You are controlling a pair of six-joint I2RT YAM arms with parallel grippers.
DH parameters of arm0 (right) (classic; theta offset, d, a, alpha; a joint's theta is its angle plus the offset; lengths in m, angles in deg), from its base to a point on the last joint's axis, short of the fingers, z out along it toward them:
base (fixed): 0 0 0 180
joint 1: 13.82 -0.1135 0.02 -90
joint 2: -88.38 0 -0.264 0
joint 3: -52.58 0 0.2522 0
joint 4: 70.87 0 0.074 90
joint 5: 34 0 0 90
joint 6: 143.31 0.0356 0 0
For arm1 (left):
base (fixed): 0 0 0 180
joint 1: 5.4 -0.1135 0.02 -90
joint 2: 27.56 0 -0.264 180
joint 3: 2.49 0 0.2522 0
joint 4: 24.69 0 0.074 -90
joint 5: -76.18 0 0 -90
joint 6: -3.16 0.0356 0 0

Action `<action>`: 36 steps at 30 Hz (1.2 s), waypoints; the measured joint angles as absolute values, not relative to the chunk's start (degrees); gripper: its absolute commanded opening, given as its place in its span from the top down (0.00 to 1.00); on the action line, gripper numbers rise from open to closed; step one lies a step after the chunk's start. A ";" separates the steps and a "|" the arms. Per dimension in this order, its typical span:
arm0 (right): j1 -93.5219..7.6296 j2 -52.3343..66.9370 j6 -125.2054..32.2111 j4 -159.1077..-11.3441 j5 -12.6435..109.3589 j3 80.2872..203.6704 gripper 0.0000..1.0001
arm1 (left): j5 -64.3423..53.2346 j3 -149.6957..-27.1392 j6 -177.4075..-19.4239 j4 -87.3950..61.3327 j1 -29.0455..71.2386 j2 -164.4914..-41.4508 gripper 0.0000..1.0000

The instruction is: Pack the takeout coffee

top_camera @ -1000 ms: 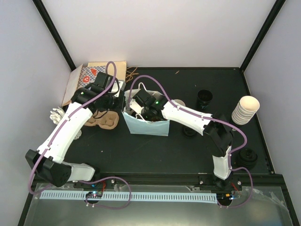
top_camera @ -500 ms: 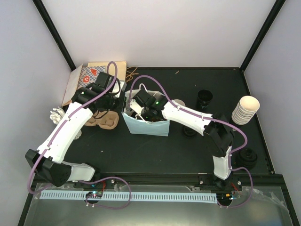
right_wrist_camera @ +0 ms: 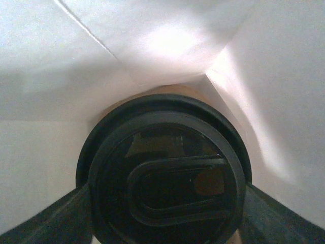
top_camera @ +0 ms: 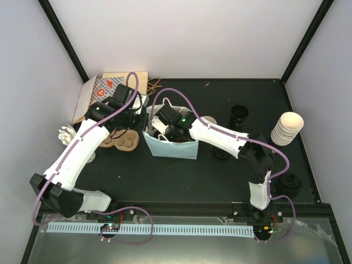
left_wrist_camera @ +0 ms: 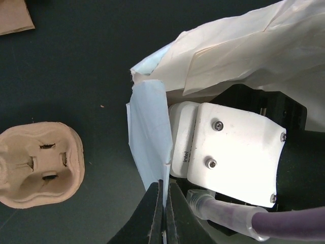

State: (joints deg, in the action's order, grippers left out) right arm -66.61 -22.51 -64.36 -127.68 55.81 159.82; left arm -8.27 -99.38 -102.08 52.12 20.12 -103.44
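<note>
Black-lidded takeout coffee cup (right_wrist_camera: 165,178) fills the right wrist view. It sits deep inside the light blue paper bag (left_wrist_camera: 150,132), clasped at its sides by the right pincer (right_wrist_camera: 165,208). The left pincer (left_wrist_camera: 163,189) is closed tight on the bag's rim. The cup is probably light and crushable, best gripped gently just below the lid.

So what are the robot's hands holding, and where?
Left gripper pinches the bag's top edge; right gripper holds a cup by its sides, inside the bag.

White arms (top_camera: 77,151), blk joints (top_camera: 55,195) + fingers (left_wrist_camera: 152,213), purple cables (left_wrist_camera: 284,223).
</note>
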 measured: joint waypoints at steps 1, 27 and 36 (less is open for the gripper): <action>-66.61 -22.51 -64.36 -127.68 55.86 159.82 0.12 | -8.30 -99.38 -102.08 52.12 20.18 -103.44 0.98; -66.88 -11.69 -63.11 -133.40 57.10 158.70 0.00 | -8.71 -99.77 -101.95 53.54 20.25 -103.44 0.98; -66.88 -4.65 -60.30 -129.91 56.36 155.62 0.00 | -8.80 -100.58 -101.80 54.24 20.25 -103.44 0.98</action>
State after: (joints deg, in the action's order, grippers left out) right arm -66.88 -4.65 -60.30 -129.91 56.36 155.62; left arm -8.80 -100.58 -101.80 54.24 20.25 -103.44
